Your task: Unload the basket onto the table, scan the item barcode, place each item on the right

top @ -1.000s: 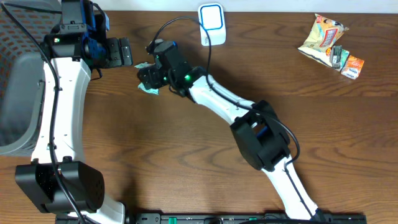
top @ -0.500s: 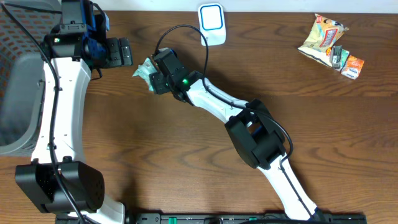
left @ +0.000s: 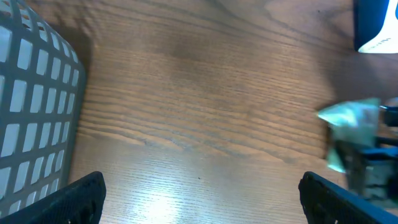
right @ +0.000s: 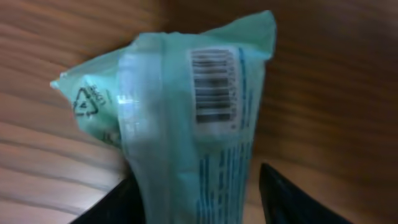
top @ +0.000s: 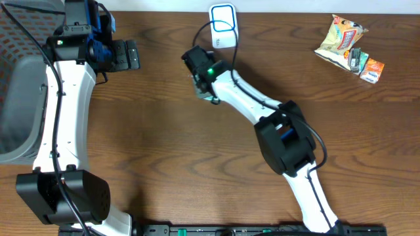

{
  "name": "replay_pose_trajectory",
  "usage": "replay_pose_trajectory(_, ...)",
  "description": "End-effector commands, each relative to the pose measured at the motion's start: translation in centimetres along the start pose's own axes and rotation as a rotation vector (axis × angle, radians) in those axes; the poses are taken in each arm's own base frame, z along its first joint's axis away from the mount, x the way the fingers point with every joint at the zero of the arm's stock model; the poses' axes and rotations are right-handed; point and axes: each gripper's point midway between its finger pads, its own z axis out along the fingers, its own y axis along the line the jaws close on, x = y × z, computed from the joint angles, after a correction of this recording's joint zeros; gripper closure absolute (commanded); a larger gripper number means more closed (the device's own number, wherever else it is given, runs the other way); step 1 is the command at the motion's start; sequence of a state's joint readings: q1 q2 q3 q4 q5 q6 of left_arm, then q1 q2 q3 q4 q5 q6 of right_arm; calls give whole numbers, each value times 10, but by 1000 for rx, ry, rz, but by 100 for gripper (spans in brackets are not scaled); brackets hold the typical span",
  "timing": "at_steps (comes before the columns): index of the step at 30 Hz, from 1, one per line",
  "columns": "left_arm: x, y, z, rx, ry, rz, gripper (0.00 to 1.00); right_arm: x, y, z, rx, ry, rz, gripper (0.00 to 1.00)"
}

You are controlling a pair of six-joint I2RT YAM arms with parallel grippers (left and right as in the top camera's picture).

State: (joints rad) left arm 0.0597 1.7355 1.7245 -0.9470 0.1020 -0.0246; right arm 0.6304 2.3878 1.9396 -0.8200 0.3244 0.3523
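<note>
Near the far edge of the desk (top: 164, 170), the mint packet (right: 180, 124), pinched in the half-closed right claw (right: 198, 196), is to be turned until its barcode (right: 214, 87) squarely faces the white scanner (top: 223, 25).

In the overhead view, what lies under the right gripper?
A mint-green plastic packet, held by the right gripper; overhead only its edge shows. Its lower end is hidden between the fingers.

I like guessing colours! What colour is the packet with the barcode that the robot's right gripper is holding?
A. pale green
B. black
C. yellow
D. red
A: the packet between the fingers of the right gripper is pale mint green, with a black barcode printed on it.
</note>
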Motion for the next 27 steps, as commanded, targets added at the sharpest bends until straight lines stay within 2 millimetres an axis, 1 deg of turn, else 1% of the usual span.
replay_pose_trajectory(1,2,0,0,-2,7,15,2,-12,-44,-28,148,-40,-20,44)
replay_pose_trajectory(3,2,0,0,-2,7,15,2,-14,-56,-42,162,-37,-46,37)
replay_pose_trajectory(4,2,0,0,-2,7,15,2,-16,-59,-51,160,-43,-52,35)
replay_pose_trajectory(5,3,0,0,-2,8,15,2,-19,-61,-57,156,-53,-47,32)
replay_pose_trajectory(6,2,0,0,-2,7,15,2,-22,-60,-65,139,-66,-41,32)
replay_pose_trajectory(8,3,0,0,-2,8,15,2,-27,-53,-74,89,-88,-31,32)
replay_pose_trajectory(10,3,0,0,-2,8,15,2,-30,-39,-77,15,-95,-31,40)
replay_pose_trajectory(11,2,0,0,-2,7,15,2,-29,-31,-77,-29,-92,-48,42)
replay_pose_trajectory(13,3,0,0,-2,8,15,2,-26,-18,-73,-95,-72,-78,44)
replay_pose_trajectory(15,3,0,0,-2,8,15,2,-21,-8,-68,-141,-52,-118,43)
replay_pose_trajectory(16,2,0,0,-2,7,15,2,-19,-5,-65,-147,-46,-148,39)
replay_pose_trajectory(19,3,0,0,-2,8,15,2,-11,-1,-51,-120,-30,-264,23)
replay_pose_trajectory(21,2,0,0,-2,7,15,2,-5,2,-40,-90,-14,-333,18)
replay_pose_trajectory(23,3,0,0,-2,8,15,2,0,0,-28,-34,-1,-386,14)
replay_pose_trajectory(27,2,0,0,-2,7,15,2,3,-15,-11,118,6,-415,12)
